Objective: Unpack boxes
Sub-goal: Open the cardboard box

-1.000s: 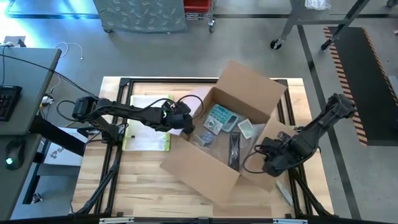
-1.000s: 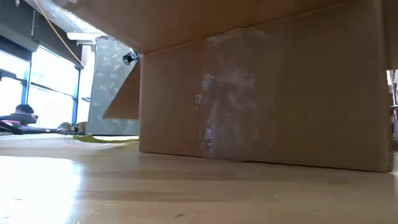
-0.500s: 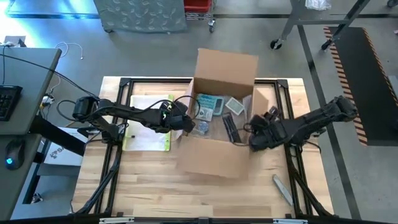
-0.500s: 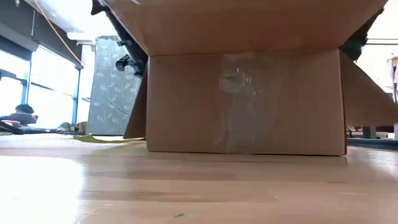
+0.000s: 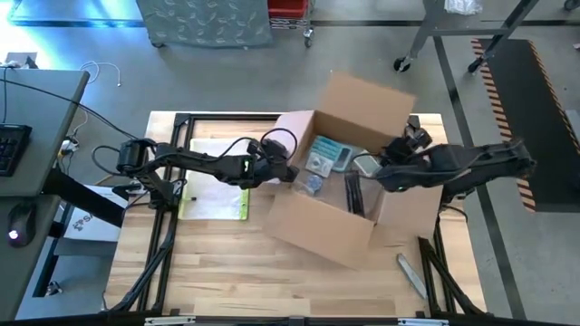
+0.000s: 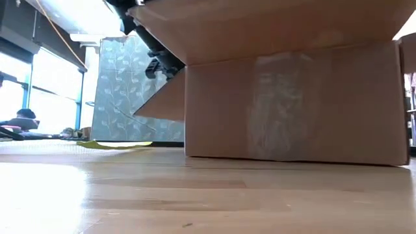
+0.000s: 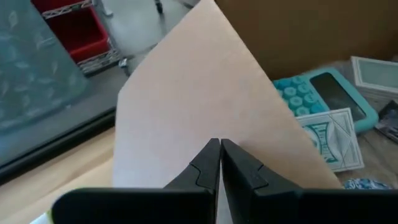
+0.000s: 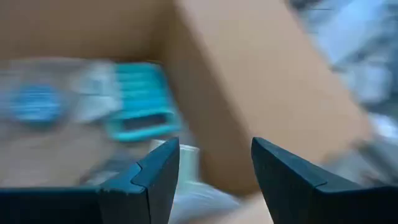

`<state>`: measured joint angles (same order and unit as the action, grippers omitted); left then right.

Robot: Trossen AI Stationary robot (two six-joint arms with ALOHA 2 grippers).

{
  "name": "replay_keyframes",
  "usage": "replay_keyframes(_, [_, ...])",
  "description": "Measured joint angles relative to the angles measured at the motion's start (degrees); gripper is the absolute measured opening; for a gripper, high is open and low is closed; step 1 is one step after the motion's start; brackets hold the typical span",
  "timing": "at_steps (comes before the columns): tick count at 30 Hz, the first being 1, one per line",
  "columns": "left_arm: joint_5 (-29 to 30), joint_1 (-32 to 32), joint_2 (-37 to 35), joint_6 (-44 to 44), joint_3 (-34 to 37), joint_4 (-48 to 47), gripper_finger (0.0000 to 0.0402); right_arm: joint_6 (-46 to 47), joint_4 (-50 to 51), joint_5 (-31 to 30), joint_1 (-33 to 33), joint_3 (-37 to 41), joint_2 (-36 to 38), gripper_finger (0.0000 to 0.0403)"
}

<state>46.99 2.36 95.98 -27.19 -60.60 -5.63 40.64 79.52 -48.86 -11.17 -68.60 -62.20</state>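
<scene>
The brown cardboard box (image 5: pixel 319 222) stands open on the table, skewed, flaps spread; in the low view its taped wall (image 6: pixel 292 104) takes up much of the picture's right half. Inside lie a teal calculator (image 5: pixel 324 156), a card deck (image 7: pixel 326 140), a dark strip and crinkly film. My left gripper (image 5: pixel 283 170) is shut at the box's left flap (image 7: pixel 186 93). My right gripper (image 5: pixel 381 174) is open high over the box's far right part. My left gripper's shut fingertips (image 7: pixel 219 144) lie against the broad face of the left flap (image 7: pixel 205 118), coming level from the table's left; the flap is not between the fingers. My right gripper points slantwise into the box from above; whether its fingers touch the cardboard, I cannot tell.
A flat clear sleeve with a yellow edge (image 5: pixel 216 186) lies on the table left of the box, under my left arm. A small grey tool (image 5: pixel 410 274) lies near the right near corner. Bare wood (image 5: pixel 227 272) stretches in front of the box.
The box has swung about on the table: skewed, then square to the edges, now skewed again and shifted toward the right. My right gripper has travelled from beside the box's near right corner toward the far edge, up over the box's far right part. My left gripper has shifted slightly rightward.
</scene>
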Motion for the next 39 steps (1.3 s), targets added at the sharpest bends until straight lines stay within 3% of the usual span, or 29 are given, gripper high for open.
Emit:
replay_keyframes(5, [1.18,-1.48,-1.62,3.12,-0.6,0.24,0.0,-14.13,-17.77,18.01,-1.35,1.37,3.28,0.0188])
replay_keyframes(9, [0.65,-3.09,-4.68,5.95,-1.7,0.31,0.0,-24.88,-32.62,30.87,-3.09,7.62,2.56,0.0192])
replay_keyframes(12, [-2.01,-4.55,-6.67,6.72,-1.79,-0.15,0.0,-26.84,-42.58,34.93,-4.01,13.05,1.51,0.0209])
replay_keyframes(16, [-4.59,-6.52,-7.21,4.65,-1.81,-2.92,0.0,-25.49,-50.89,38.85,-3.88,18.07,-1.67,0.0262])
replay_keyframes(21, [-4.64,-7.62,-6.19,-3.06,-1.72,-10.84,0.0,-22.66,-52.36,37.99,-3.95,20.13,-8.25,0.033])
replay_keyframes(24, [-4.25,-7.74,-5.81,-7.36,-0.6,-11.69,0.0,-25.34,-52.21,37.78,-3.86,20.11,-12.27,0.0334])
replay_keyframes(28, [-4.74,-7.91,-5.35,-9.57,-0.2,-12.02,0.0,-30.49,-50.83,35.12,-2.08,20.14,-14.96,0.0281])
replay_keyframes(34, [-3.54,-8.11,-5.14,-9.7,-0.11,-12.4,0.0,-46.02,-48.53,32.9,1.64,20.13,-15.12,0.0135])
replay_keyframes(39, [-2.5,-8.29,-5.38,-9.17,0.02,-12.95,0.0,-49.99,-47.26,33.1,5.54,20.13,-15.21,0.0041])
